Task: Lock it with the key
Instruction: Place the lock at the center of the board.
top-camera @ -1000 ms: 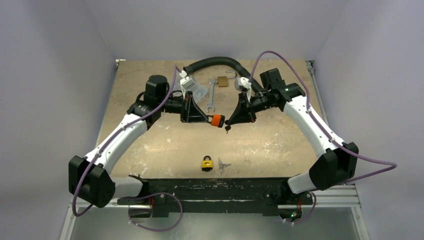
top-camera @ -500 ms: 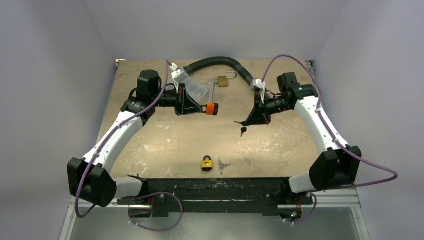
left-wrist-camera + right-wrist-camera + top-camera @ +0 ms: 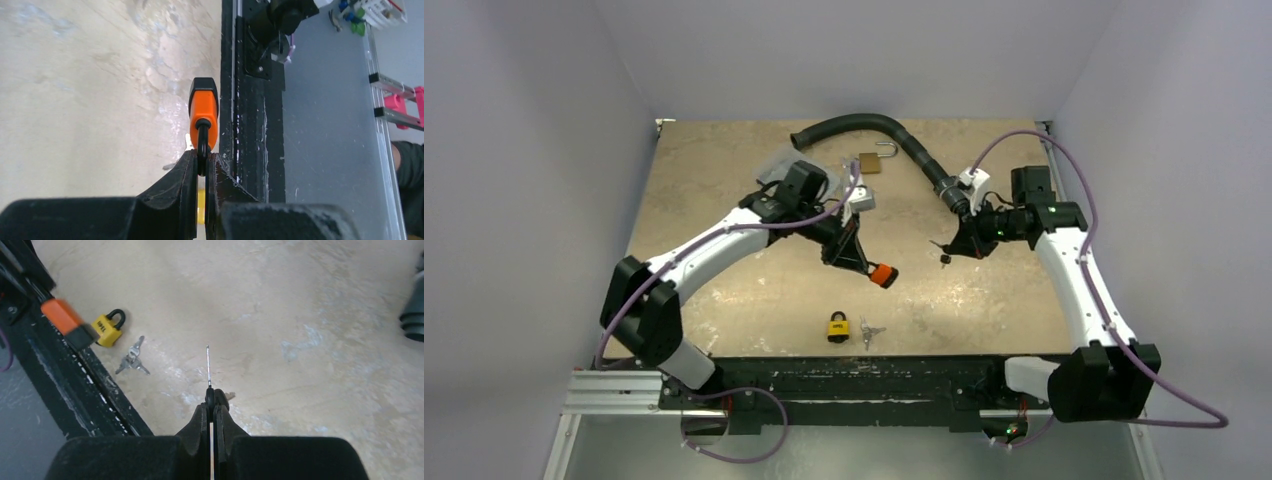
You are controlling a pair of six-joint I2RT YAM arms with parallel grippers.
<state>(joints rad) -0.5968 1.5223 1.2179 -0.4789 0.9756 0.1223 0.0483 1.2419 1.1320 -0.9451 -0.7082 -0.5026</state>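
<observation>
My left gripper point(image 3: 862, 266) is shut on the black shackle of an orange padlock point(image 3: 883, 276), held above the table's middle. In the left wrist view the shackle sits between the pads of that gripper point(image 3: 201, 162) and the orange body point(image 3: 203, 105) points away. My right gripper point(image 3: 952, 248) is shut on the head of a key point(image 3: 943, 258), to the right of the padlock and apart from it. In the right wrist view the key's blade point(image 3: 208, 365) sticks out past that gripper point(image 3: 210, 407), and the orange padlock point(image 3: 62, 317) shows blurred at the left.
A yellow padlock point(image 3: 837, 326) point(image 3: 106, 327) and loose keys point(image 3: 870, 331) point(image 3: 131, 360) lie near the front edge. A black hose point(image 3: 864, 125), a brass padlock point(image 3: 871, 162) and a clear plastic box point(image 3: 776, 165) lie at the back. A black rail point(image 3: 854, 370) runs along the front.
My left arm has swung the orange padlock down and toward the near middle. My right gripper has drawn back to the right with the key, widening the gap between them.
</observation>
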